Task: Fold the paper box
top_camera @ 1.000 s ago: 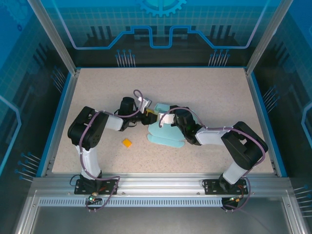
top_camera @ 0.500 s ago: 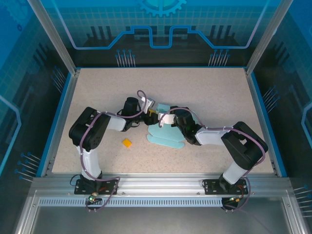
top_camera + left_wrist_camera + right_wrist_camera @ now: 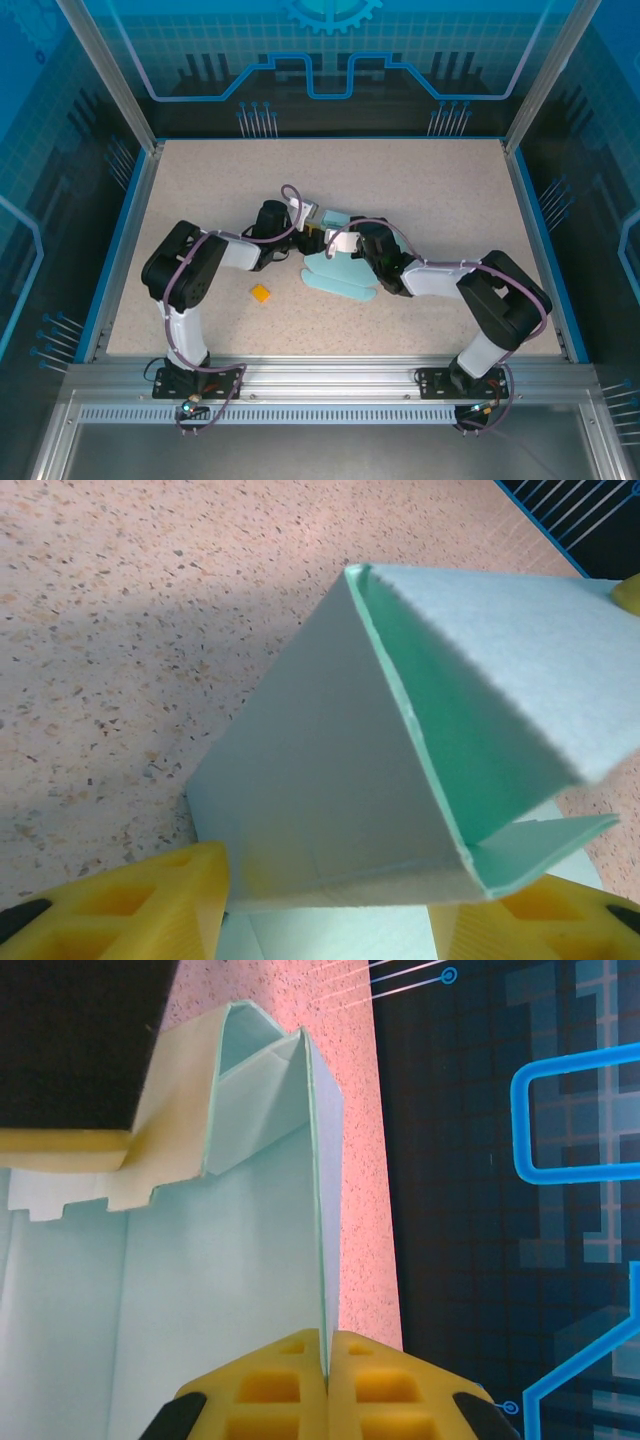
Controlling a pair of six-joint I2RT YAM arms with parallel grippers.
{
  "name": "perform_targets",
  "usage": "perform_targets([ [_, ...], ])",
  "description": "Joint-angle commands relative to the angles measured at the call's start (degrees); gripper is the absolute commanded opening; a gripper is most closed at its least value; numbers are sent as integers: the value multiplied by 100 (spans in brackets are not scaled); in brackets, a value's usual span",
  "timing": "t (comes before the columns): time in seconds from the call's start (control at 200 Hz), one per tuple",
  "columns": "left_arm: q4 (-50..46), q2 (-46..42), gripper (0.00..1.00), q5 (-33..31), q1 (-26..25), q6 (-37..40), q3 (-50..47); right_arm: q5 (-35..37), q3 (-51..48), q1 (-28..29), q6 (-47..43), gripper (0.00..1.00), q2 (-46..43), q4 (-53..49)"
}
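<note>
The paper box (image 3: pixel 338 272), pale light-blue card, lies partly folded at mid-table between both arms. In the left wrist view a raised, creased panel of the paper box (image 3: pixel 330 780) spans the gap between my yellow fingers (image 3: pixel 140 900); my left gripper (image 3: pixel 330 905) is open around it, jaws about half-wide. From above, my left gripper (image 3: pixel 312 236) sits at the box's far-left corner. My right gripper (image 3: pixel 326 1360) is shut on the edge of an upright wall of the paper box (image 3: pixel 230 1290). My right gripper (image 3: pixel 342 246) is over the box's far side.
A tiny orange square (image 3: pixel 260 293) lies on the speckled table (image 3: pixel 450 200) left of the box, near the left arm's elbow. Blue rails and glass walls ring the table. Open room lies to the far side and to the right.
The left gripper has turned a little at the box's far-left corner. The right gripper has stayed put.
</note>
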Motion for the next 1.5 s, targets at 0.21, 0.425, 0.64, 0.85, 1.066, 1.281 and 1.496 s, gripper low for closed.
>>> perform_targets([
  [0.21, 502, -248, 56, -282, 20, -79, 119, -635, 165, 29, 250, 0, -11, -726],
  [0.425, 210, -282, 54, 77, 15, 261, 41, -708, 315, -97, 407, 0, 88, -1010],
  [0.64, 297, -244, 52, 152, 16, 469, -109, -1074, 539, -270, 631, 0, 38, -1474],
  [0.85, 414, -194, 52, 118, 13, 623, -179, -1290, 644, -349, 710, 0, 42, -1704],
  [1.066, 521, -168, 54, 159, 16, 807, -311, -1439, 688, -376, 750, 0, -11, -1869],
  [1.281, 1019, -202, 55, 317, 19, 917, -637, -1651, 759, -376, 904, 0, -79, -2285],
  [1.496, 1313, -313, 54, 269, 15, 1022, -920, -1725, 715, -300, 1000, 0, -172, -2429],
])
